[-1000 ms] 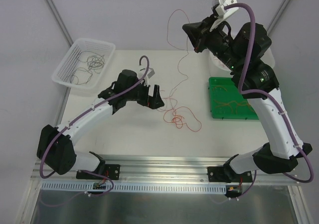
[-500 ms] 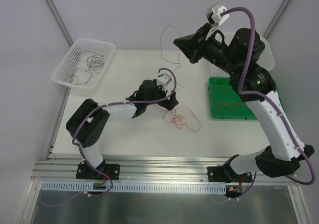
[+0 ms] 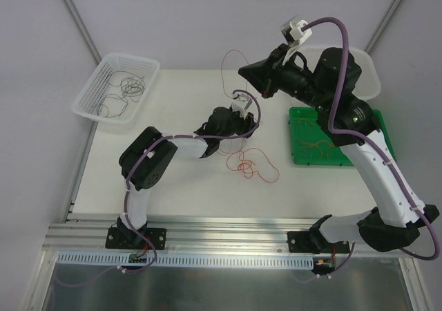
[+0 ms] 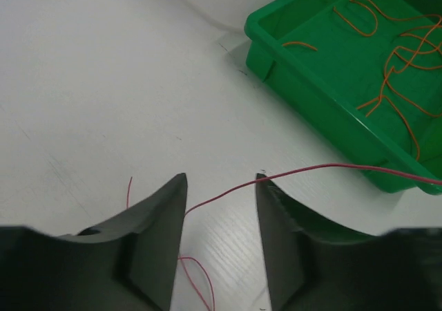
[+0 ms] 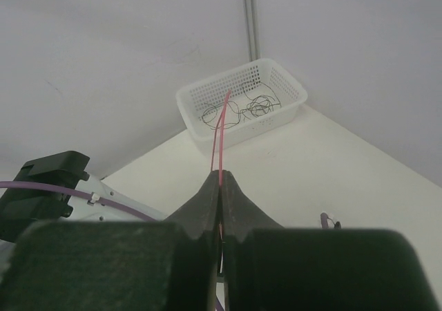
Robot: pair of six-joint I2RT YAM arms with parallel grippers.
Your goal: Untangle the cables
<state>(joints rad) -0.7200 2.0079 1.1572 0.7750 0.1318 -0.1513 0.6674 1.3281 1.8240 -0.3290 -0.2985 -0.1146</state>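
On the white surface point(image 3: 173, 186), a red cable point(image 4: 331, 164) is pinched in the raised right hand point(image 5: 219, 176); the left hand point(image 4: 221, 180) is held half-open around it.

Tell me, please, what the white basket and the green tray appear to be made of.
White basket: probably moulded plastic with a matt finish, judging by the regular lattice of small holes in its walls.
Green tray: probably rigid plastic, smooth and slightly glossy, with a rounded moulded rim.
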